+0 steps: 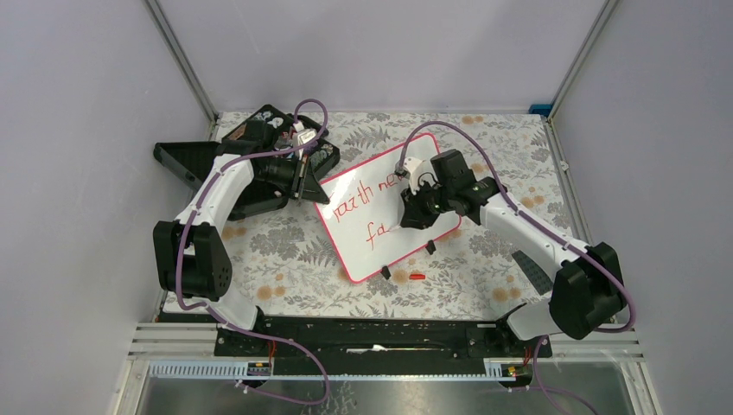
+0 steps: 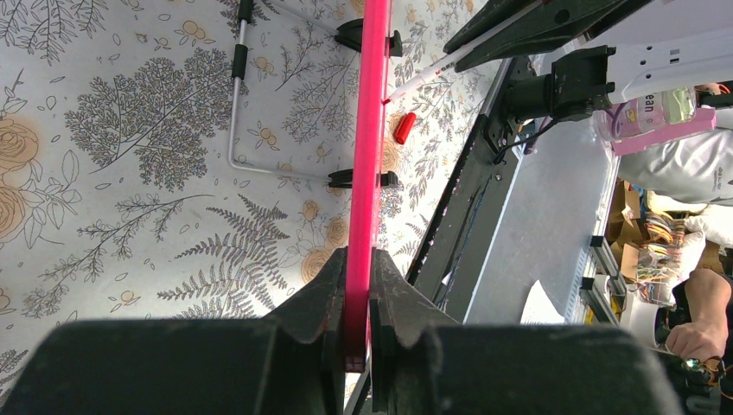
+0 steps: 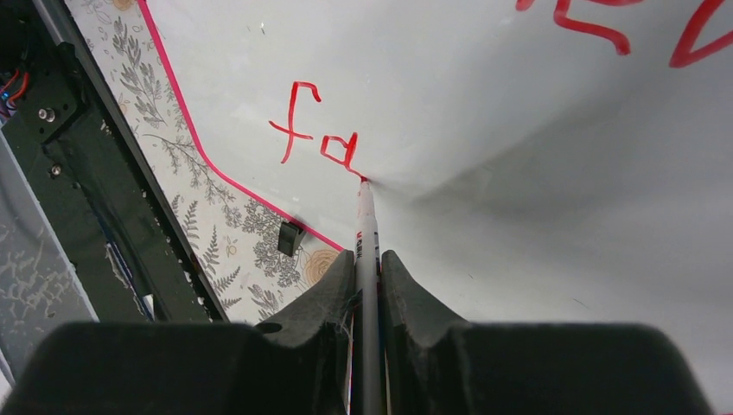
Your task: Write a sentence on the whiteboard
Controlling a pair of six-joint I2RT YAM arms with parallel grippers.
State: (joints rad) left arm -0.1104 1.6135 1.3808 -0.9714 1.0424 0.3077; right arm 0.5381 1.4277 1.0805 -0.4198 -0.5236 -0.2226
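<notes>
Floral cloth (image 1: 285, 251) bears the whiteboard (image 1: 393, 249), rim pinched in your left gripper (image 2: 359, 268). Your right gripper (image 3: 367, 264) clamps the red marker (image 3: 366, 225), tip at "fa". This looks mid-word, so continue rightward with the tip pressed.

A tablecloth (image 1: 285, 251) printed with grey ferns and orange roses spreads under the left gripper (image 1: 302, 180) and the right gripper (image 1: 406, 216). Plain lavender-grey walls close the space: a back wall (image 1: 380, 52) beyond both grippers, a left wall (image 1: 78, 130) outward of the left gripper, a right wall (image 1: 661, 130) outward of the right. Slanting aluminium posts (image 1: 181, 60) rise in the far corners — a small blue piece (image 1: 540, 109) sits by the one past the right gripper. Nearward of both grippers runs a ribbed metal rail (image 1: 389, 350). The light is even — shadows fall soft and faint.
</notes>
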